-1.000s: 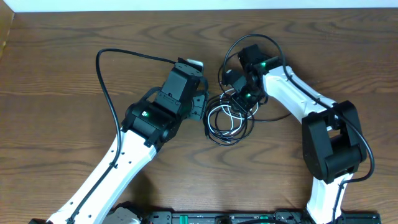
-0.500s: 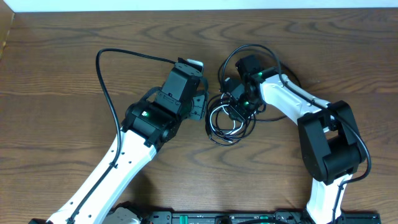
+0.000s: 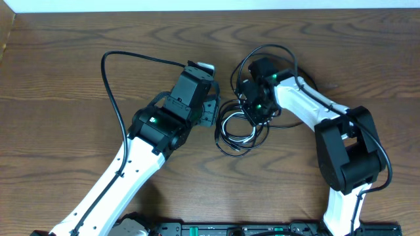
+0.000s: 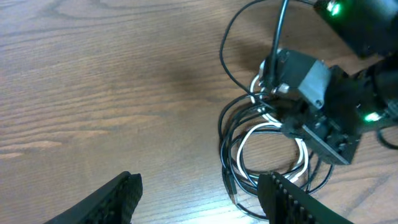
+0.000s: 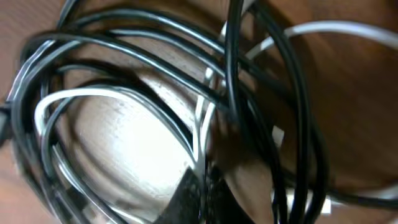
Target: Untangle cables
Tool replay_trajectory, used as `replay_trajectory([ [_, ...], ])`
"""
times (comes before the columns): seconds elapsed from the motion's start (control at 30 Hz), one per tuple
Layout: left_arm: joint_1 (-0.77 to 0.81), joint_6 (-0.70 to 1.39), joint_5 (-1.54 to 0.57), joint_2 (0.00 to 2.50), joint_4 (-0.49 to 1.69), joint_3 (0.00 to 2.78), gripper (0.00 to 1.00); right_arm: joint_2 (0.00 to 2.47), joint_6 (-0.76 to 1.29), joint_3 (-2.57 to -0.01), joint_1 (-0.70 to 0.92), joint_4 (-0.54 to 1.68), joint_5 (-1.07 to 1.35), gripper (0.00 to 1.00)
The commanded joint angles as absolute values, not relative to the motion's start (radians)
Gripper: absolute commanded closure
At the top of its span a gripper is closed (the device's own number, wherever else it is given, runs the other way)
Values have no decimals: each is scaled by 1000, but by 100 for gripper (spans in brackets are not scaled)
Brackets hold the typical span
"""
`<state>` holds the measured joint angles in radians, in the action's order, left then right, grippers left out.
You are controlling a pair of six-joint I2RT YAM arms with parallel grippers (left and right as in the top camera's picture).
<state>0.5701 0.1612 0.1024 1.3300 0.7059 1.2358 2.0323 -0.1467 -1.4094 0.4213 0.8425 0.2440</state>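
While cables [image 3: 239, 130] lie tangled on table [image 3: 65, 65] | left fingers [image 4: 115, 199] spread, empty | right fingers [image 5: 189, 199] clenched among them

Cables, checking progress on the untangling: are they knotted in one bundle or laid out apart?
Tangled. The black cables and the white cable loop over and under one another in a single overlapping coil.

The left tool [image 4: 202, 186] hangs open near the tangled cables [image 4: 233, 152], where the right tool [image 4: 280, 112] seems closed
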Motion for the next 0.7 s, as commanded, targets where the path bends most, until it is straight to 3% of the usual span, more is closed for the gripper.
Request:
replay_trajectory([
  [0.0, 566, 177, 93, 1333, 706, 1248, 35, 1944, -110, -1591, 418, 948, 234, 99],
  [0.3, 566, 177, 93, 1333, 706, 1248, 35, 1873, -147, -2123, 418, 1230, 184, 99],
  [0.67, 566, 178, 93, 1333, 702, 1248, 35, 1843, -139, -2590, 391, 1258, -61, 99],
])
